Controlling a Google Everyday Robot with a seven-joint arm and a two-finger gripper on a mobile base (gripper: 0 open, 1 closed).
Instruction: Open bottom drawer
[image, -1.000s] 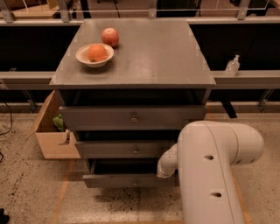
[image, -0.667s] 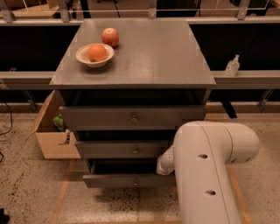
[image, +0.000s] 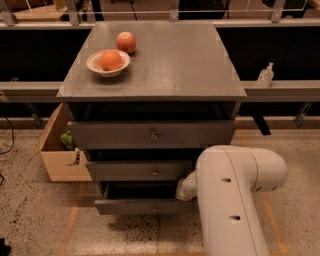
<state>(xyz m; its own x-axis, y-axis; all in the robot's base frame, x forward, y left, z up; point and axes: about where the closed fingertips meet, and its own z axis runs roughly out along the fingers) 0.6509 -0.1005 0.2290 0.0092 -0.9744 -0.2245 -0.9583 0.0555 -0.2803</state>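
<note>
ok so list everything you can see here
cabinet: 1, grey, centre
top drawer: 1, grey, widest
middle drawer: 1, grey, below it
bottom drawer: 1, grey, lowest, narrowest
bowl: 1, white, cabinet top, left
orange: 1, orange, in the bowl
apple: 1, red, behind the bowl
cardboard box: 1, tan, floor left of cabinet
pump bottle: 1, clear, right ledge
arm: 1, white, front right, by the lower drawers
gripper: 1, white, left of the arm

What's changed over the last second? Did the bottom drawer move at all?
The white arm has shifted slightly towards the picture's left. The gripper is visible to its left, near the right end of the bottom drawer. The drawer, the bowl and the apple stayed put.
</note>
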